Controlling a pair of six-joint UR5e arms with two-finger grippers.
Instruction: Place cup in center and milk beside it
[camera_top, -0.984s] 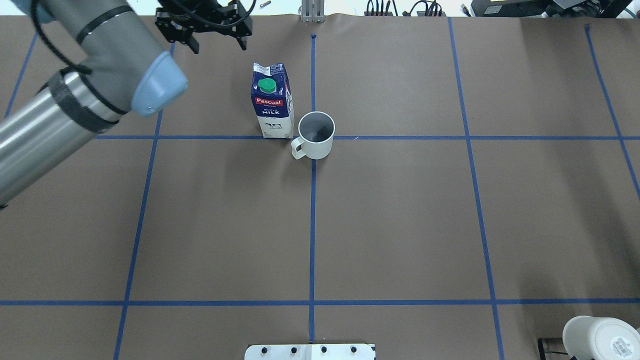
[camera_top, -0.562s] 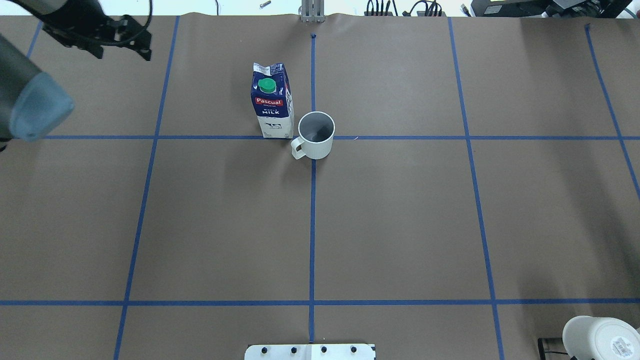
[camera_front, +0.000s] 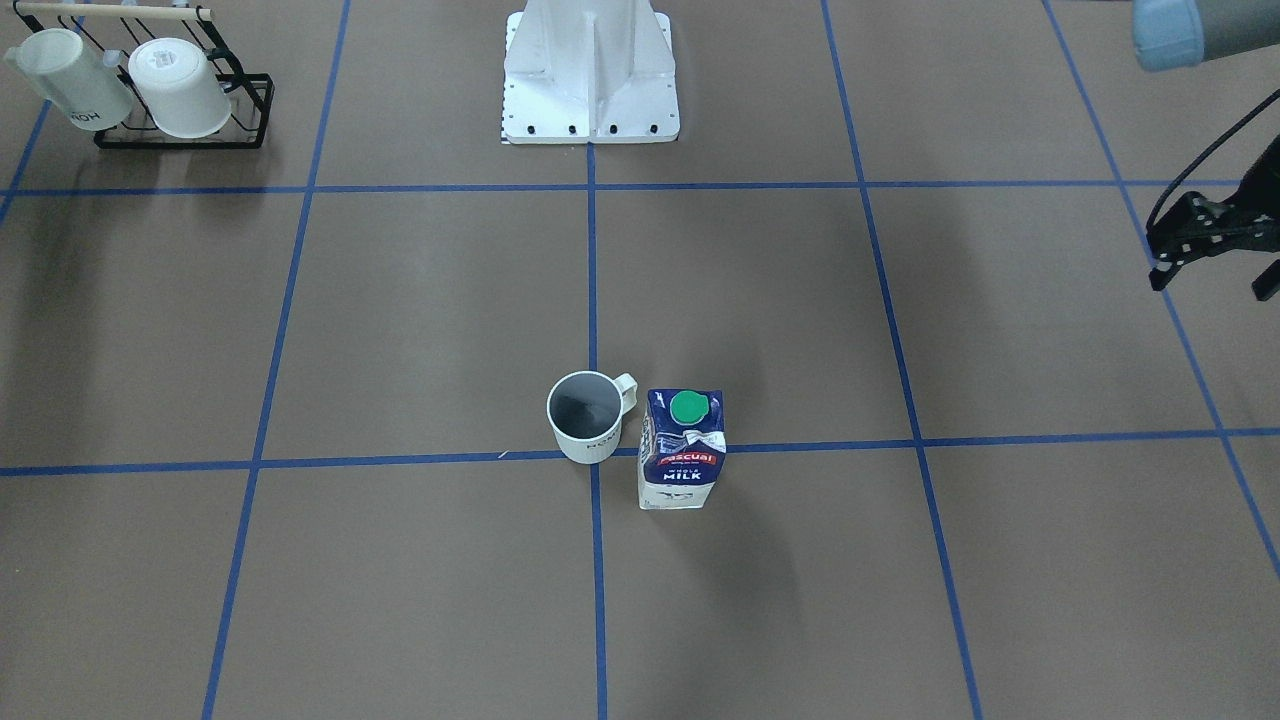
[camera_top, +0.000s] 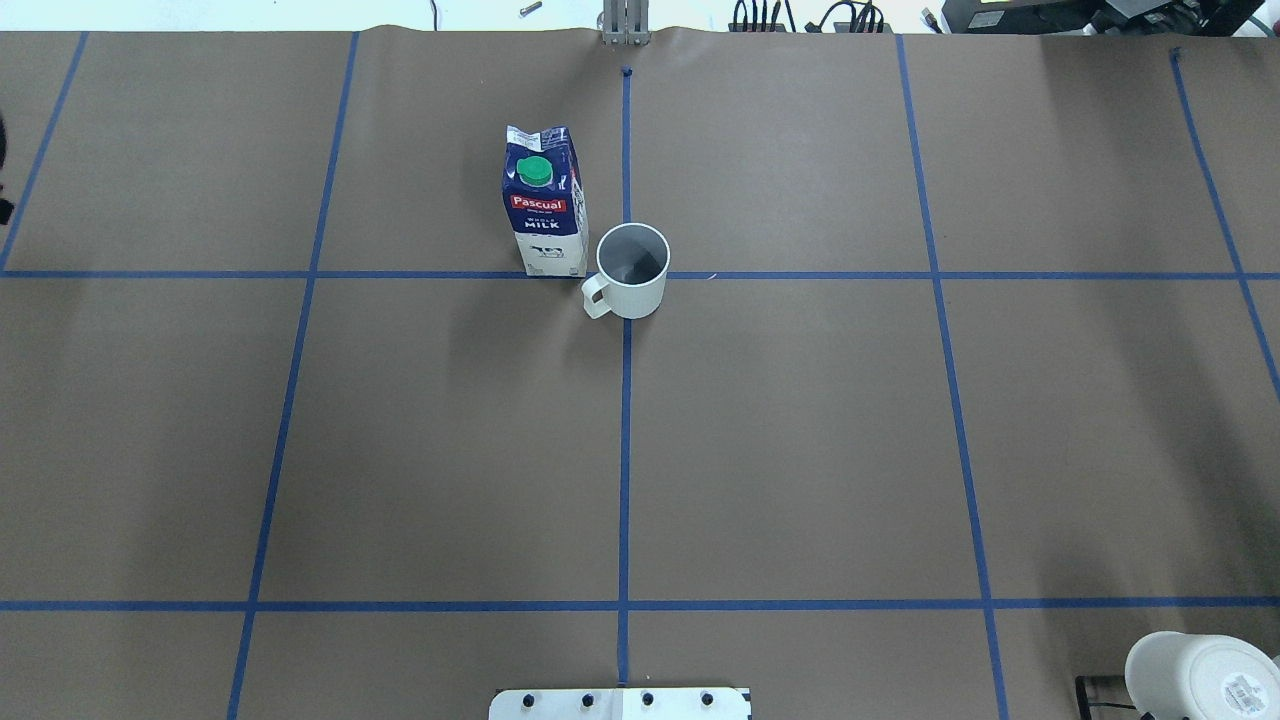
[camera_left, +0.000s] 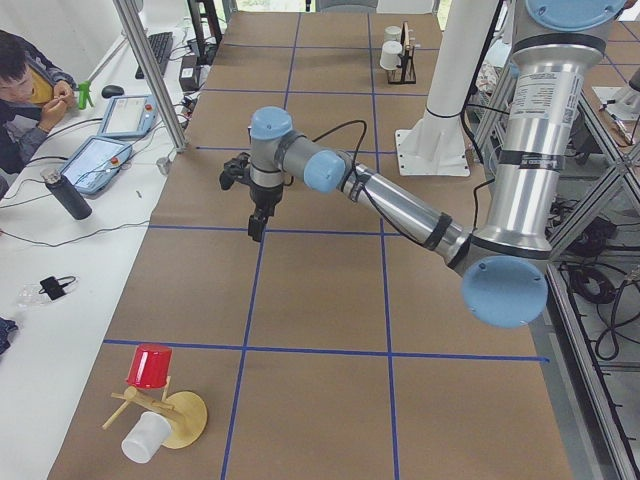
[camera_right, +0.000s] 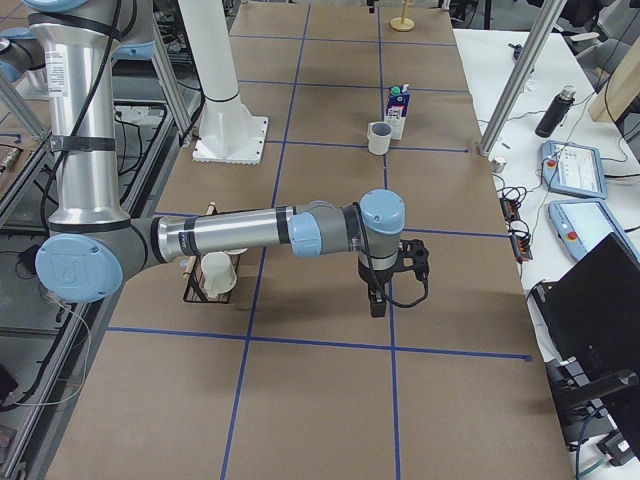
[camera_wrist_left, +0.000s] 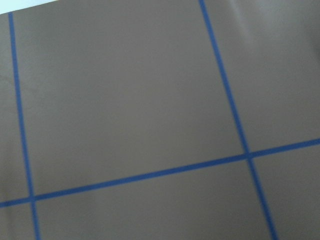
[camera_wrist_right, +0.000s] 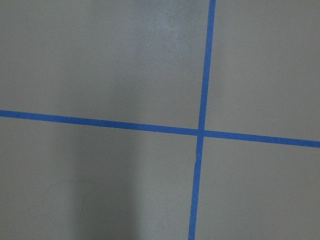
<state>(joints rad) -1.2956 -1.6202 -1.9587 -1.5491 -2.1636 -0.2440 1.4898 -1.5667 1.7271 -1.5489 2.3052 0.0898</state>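
Left gripper (camera_front: 1209, 286) partly past the picture's right edge; corner mug (camera_top: 1200, 675) likewise cropped.

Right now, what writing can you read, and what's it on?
"Pascual": red band on the milk.
"MILK": below that, on the milk.
Fine print on the milk: unreadable.
Black lettering on the cup: too small to read.
Lettering on a rack mug: too small to read.

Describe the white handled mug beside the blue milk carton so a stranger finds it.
On the brown table gridded with blue tape, find the dark blue and white milk carton with a green cap. Beside it stands the white handled mug, grey inside, upright; the other white mugs rest tipped on a black rack.
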